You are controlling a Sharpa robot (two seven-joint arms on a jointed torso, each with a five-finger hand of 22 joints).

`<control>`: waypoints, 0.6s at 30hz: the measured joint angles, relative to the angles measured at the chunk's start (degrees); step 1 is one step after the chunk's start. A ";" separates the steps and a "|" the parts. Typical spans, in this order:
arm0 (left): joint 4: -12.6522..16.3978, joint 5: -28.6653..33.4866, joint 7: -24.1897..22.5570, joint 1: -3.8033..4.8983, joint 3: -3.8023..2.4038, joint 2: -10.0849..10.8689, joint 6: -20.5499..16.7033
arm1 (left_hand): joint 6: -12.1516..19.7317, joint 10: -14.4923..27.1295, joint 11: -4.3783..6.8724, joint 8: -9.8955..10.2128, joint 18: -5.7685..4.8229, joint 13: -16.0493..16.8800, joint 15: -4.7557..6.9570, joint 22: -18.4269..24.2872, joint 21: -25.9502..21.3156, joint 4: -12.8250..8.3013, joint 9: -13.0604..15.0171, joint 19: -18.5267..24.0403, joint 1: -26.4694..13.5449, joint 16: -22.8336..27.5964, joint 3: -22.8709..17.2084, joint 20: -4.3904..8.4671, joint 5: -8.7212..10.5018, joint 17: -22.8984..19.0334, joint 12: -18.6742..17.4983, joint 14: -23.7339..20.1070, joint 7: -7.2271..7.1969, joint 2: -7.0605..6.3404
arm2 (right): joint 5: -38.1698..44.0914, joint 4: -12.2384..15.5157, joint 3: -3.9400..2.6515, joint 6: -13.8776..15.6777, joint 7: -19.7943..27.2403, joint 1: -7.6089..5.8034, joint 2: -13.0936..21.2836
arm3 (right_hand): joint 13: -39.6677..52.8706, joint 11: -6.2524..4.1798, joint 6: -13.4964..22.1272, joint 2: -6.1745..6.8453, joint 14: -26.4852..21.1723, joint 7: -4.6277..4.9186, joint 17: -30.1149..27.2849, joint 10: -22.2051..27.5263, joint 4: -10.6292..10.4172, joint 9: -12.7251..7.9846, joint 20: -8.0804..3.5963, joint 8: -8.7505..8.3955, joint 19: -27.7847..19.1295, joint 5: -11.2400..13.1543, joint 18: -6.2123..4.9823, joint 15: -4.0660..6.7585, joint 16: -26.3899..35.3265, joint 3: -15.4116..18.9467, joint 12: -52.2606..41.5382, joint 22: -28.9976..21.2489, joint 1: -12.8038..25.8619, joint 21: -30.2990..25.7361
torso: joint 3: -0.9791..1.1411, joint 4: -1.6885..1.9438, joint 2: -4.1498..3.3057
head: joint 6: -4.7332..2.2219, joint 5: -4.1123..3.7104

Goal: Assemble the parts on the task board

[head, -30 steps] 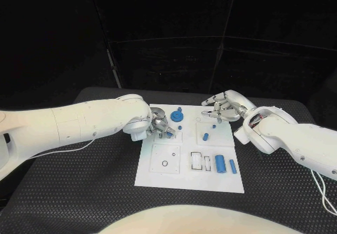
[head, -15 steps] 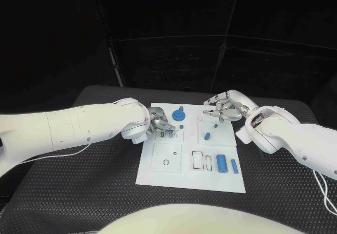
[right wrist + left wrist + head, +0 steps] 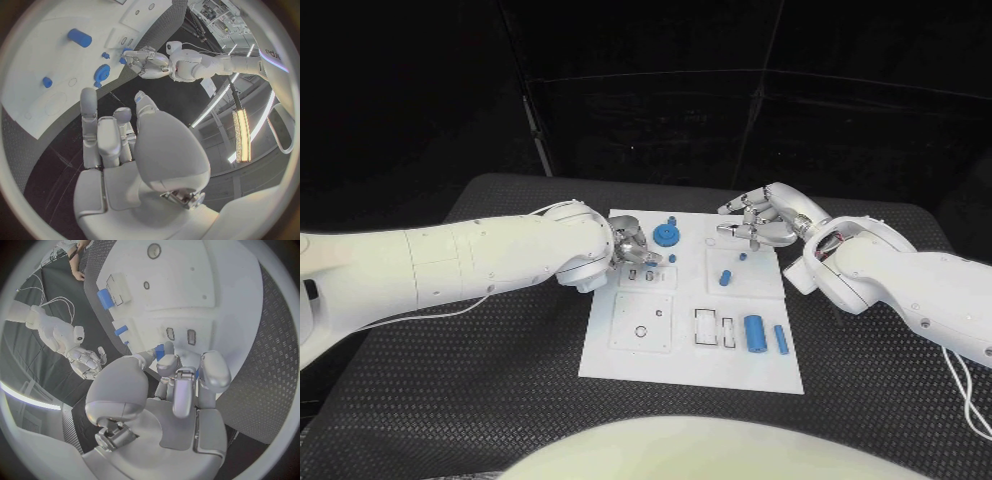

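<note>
The white task board (image 3: 668, 350) lies mid-table. My left hand (image 3: 630, 250) hovers over its far left corner with fingers curled in, just beside a blue gear-shaped part (image 3: 666, 237). In the left wrist view a small blue part (image 3: 160, 350) shows at the fingertips (image 3: 169, 365) of the left hand (image 3: 181, 385), and I cannot tell whether it is held. My right hand (image 3: 759, 222) hangs over the far right corner, fingers apart and empty. A blue peg (image 3: 727, 277), a blue cylinder (image 3: 753, 335) and a blue bar (image 3: 779, 341) rest on the board.
Two narrow slots (image 3: 180, 335) sit in the board just on the near side of my left fingers. Rectangular recesses (image 3: 713, 329) lie beside the cylinder. A cable (image 3: 459, 300) trails over the black mat (image 3: 473, 380) under my left arm.
My left hand has crept slightly toward the board's far edge, closer to the gear-shaped part. The right hand has hardly moved.
</note>
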State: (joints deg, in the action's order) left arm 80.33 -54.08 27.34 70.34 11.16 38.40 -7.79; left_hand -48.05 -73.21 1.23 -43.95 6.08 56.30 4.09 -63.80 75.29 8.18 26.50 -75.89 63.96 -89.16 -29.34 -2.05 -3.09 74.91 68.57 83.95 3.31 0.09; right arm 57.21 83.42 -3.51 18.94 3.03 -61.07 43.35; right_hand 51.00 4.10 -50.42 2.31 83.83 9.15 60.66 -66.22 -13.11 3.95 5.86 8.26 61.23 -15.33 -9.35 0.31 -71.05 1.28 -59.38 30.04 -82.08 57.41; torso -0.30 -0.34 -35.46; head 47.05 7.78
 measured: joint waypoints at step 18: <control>-0.76 -2.09 1.40 -0.02 0.04 -0.80 4.76 | -0.31 0.01 -0.02 -0.49 0.02 -0.99 0.00 -0.07 0.00 -0.52 0.25 0.00 -0.48 0.00 -1.13 0.00 0.22 0.00 -0.24 0.00 -0.11 -0.47 | 0.00 -0.24 0.01 -0.09 -0.04 0.00 -0.33 | -0.08 0.00 0.00 0.00 0.00 0.00 -0.02 0.00 -0.15 0.00 0.00 0.00 0.00 0.00 0.00 0.00 0.00 0.16 0.00 -0.05 0.00 -0.21 | 0.00 0.02 -0.01 | 0.43 0.02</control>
State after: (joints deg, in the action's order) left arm 79.57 -56.17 28.74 70.32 11.19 37.60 -3.03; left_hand -48.36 -73.20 1.22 -44.43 6.10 55.31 4.09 -63.87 75.29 7.66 26.75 -75.88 63.47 -89.16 -30.47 -2.05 -2.87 74.91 68.33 83.95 3.20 -0.38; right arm 57.21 83.18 -3.50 18.85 3.00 -61.07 43.02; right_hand 50.92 4.10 -50.42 2.31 83.83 9.15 60.65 -66.22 -13.27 3.95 5.86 8.26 61.23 -15.33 -9.35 0.31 -71.05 1.44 -59.38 29.98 -82.09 57.20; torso -0.30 -0.31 -35.47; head 47.48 7.80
